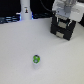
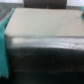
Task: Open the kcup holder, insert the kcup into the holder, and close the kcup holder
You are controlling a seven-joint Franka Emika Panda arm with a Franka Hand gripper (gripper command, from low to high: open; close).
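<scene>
The kcup (image 1: 36,59), a tiny pod with a bright green top, stands alone on the white table toward the front of the exterior view. The black kcup holder (image 1: 63,30) sits at the back on the exterior view's right. My gripper (image 1: 64,19) hangs right over the holder's top, far from the pod. Its fingers blend into the dark holder, so I cannot tell whether they are open or shut. The wrist view is blurred and very close: a dark, glossy part of the holder (image 2: 45,55) below a pale flat surface (image 2: 40,22).
A tall white bottle-like post (image 1: 25,10) stands at the back toward the exterior view's left. Dark objects line the back edge (image 1: 10,20). White table (image 1: 20,50) stretches between pod and holder. The teal (image 2: 4,30) of a finger shows at the wrist view's edge.
</scene>
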